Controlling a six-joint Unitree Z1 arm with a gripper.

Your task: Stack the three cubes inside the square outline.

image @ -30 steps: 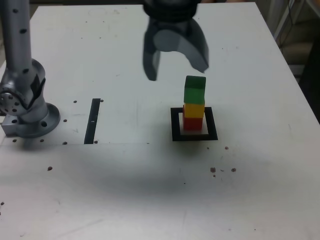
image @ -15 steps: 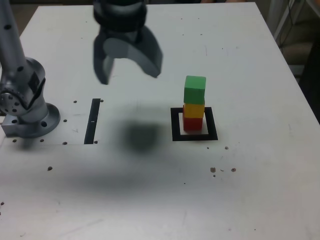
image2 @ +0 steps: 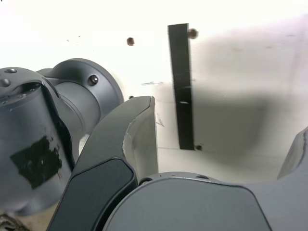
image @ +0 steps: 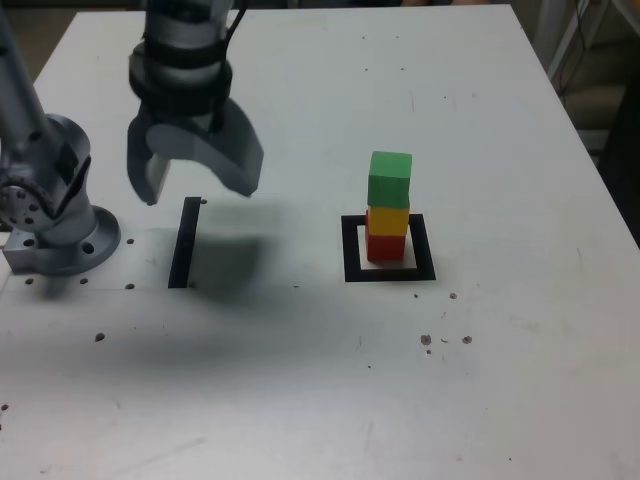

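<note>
Across the upper left of the exterior view, the one gripper [image: 200, 195] hangs pointing down, jaws wide apart around nothing, above the white table [image: 520, 340]. One square outline [image: 424, 250] lies right of centre, well to the gripper's right; inside it stand three stacked cubes: green [image: 390, 180] over yellow [image: 389, 221] over red [image: 386, 247].

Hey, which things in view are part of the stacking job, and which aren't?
Part of the job:
- green cube
- yellow cube
- red cube
- square outline
- gripper

Not part of it:
- straight black strip
- arm's base
</note>
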